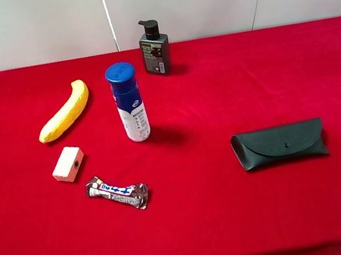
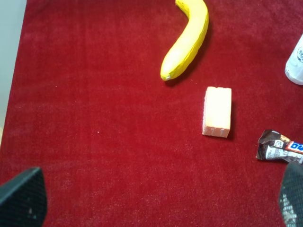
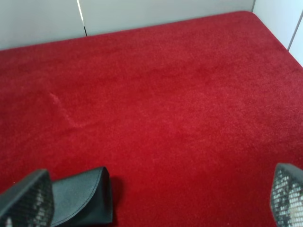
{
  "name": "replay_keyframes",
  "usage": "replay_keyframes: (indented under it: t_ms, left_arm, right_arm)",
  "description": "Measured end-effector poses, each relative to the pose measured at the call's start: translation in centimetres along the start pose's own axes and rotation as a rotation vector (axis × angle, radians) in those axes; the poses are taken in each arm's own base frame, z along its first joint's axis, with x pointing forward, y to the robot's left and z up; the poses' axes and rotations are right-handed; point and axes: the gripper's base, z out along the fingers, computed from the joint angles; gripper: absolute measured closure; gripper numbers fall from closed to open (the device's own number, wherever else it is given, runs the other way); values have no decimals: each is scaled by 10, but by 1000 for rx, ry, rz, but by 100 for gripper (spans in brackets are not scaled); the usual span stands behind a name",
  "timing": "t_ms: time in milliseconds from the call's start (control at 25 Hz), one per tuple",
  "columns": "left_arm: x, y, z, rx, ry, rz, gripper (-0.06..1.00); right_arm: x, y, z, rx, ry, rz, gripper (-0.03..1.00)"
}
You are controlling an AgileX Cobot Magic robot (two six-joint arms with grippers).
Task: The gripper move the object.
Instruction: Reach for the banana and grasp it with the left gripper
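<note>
The yellow banana (image 1: 63, 111) lies on the red cloth at the left rear, and it also shows in the left wrist view (image 2: 187, 40). My left gripper (image 2: 156, 203) is open and empty, raised at the front left, well short of the banana. Its two black fingertips (image 2: 21, 198) stand wide apart. My right gripper (image 3: 156, 201) is open and empty at the front right, far from the banana. In the high view only dark bits of the arms show at the bottom corners.
A small cream block (image 1: 68, 164) and a wrapped candy bar (image 1: 118, 192) lie in front of the banana. A blue-capped white bottle (image 1: 128, 102) stands to its right, a black pump bottle (image 1: 154, 48) stands behind, and a black case (image 1: 279, 144) lies at the right.
</note>
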Motion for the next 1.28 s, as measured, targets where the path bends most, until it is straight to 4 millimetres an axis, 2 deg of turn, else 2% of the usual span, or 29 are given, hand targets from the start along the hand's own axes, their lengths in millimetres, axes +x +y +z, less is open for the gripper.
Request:
replay_keyframes:
  t_ms: [240,520,760,1000,1280]
  left_arm:
    - [-1,0,2,0,15,4,-2]
    - [-24,1,22,5,157,5,-1]
    - [-47,1,56,8,262,5,-1]
    - [-74,2,94,8,272,6,-1]
    - [-90,2,143,9,294,6,-1]
  right_arm:
    - [0,0,0,0,0,0,27]
    - [0,0,0,0,0,0,27]
    - [0,0,0,0,0,0,27]
    - [0,0,0,0,0,0,27]
    - [0,0,0,0,0,0,27]
